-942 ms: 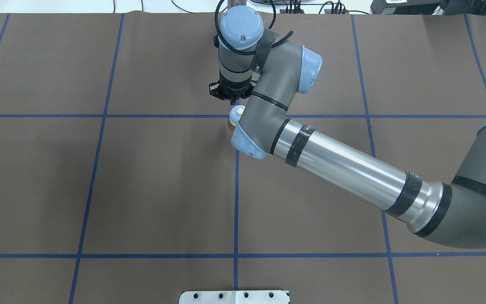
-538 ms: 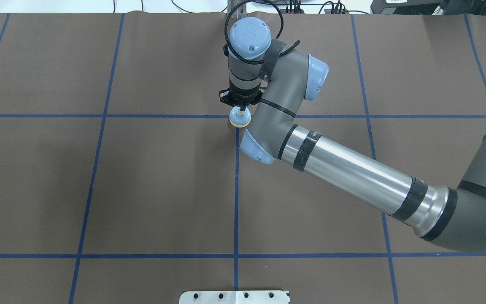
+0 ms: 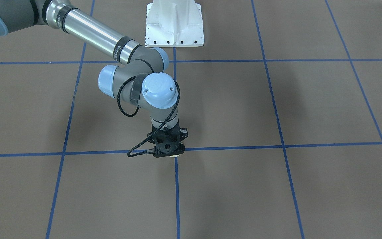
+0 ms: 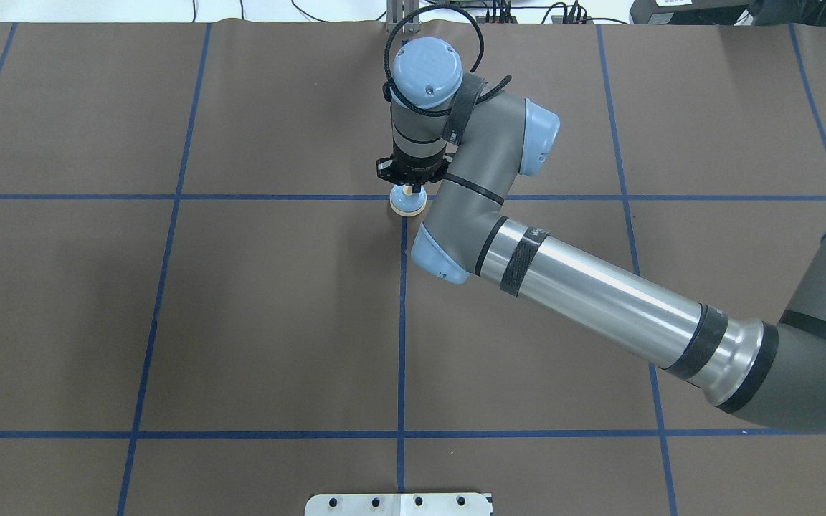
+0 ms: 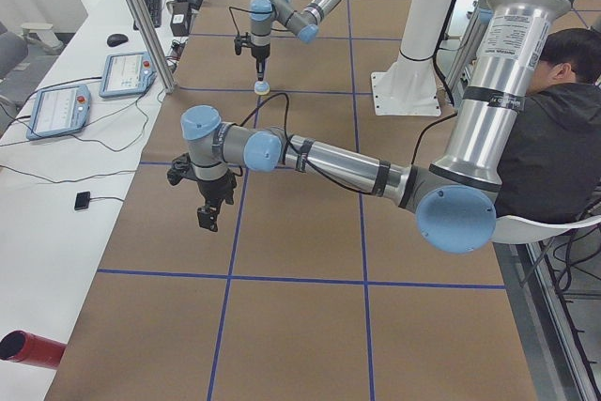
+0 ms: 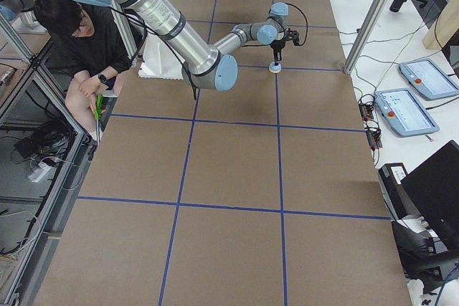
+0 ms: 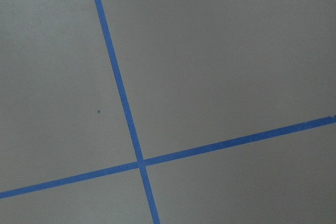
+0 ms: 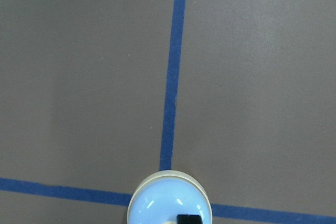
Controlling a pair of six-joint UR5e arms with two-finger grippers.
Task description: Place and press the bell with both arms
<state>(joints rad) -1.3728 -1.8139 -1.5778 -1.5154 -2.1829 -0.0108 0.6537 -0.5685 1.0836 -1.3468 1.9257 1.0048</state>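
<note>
The light-blue bell (image 4: 407, 204) stands on the brown mat where two blue tape lines cross. It also shows in the right wrist view (image 8: 157, 203), the left-side view (image 5: 262, 88) and the right-side view (image 6: 275, 68). My right gripper (image 4: 409, 190) points straight down over it, shut, with one black fingertip (image 8: 189, 219) at the bell's top. In the front view the right gripper (image 3: 169, 151) hides all but the bell's cream rim (image 3: 177, 155). My left gripper (image 5: 208, 215) hangs above bare mat far to the left. It is open.
The white pedestal (image 3: 174, 23) stands at the robot's edge of the mat. A seated operator (image 5: 554, 138) is beside it. Control tablets (image 5: 56, 110) and cables lie on the white side table, with frame posts along it. A red cylinder (image 5: 28, 349) lies off the mat.
My right wrist has moved slightly right and lowered, bringing the shut gripper closer to the bell's top. The bell has stayed in place.
</note>
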